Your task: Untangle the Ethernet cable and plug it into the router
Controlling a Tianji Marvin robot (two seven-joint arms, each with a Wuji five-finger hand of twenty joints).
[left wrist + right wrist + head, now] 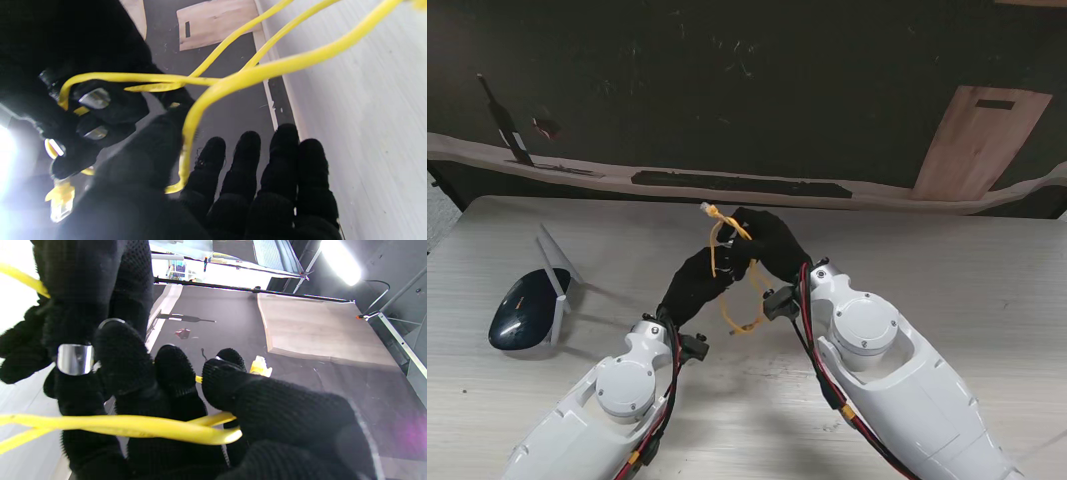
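Note:
The yellow Ethernet cable [719, 252] hangs in loops above the table's middle between my two black-gloved hands. My right hand [767, 245] is shut on it, fingers curled round a doubled strand [133, 428], and a clear-tipped plug [260, 366] sticks out beyond the fingertips [227, 373]. My left hand [695, 285] sits just nearer to me; one strand [267, 68] runs down between its thumb [146, 160] and straight fingers [267, 173], not yet pinched there. A loose loop [745, 318] droops between the wrists. The dark oval router [525, 310] with white antennas lies on the table at the far left.
The pale wooden table [967, 270] stretches to both sides of the arms. Beyond its far edge are a dark floor, a wooden board [982, 140] at the right and a black tool [505, 125] at the left.

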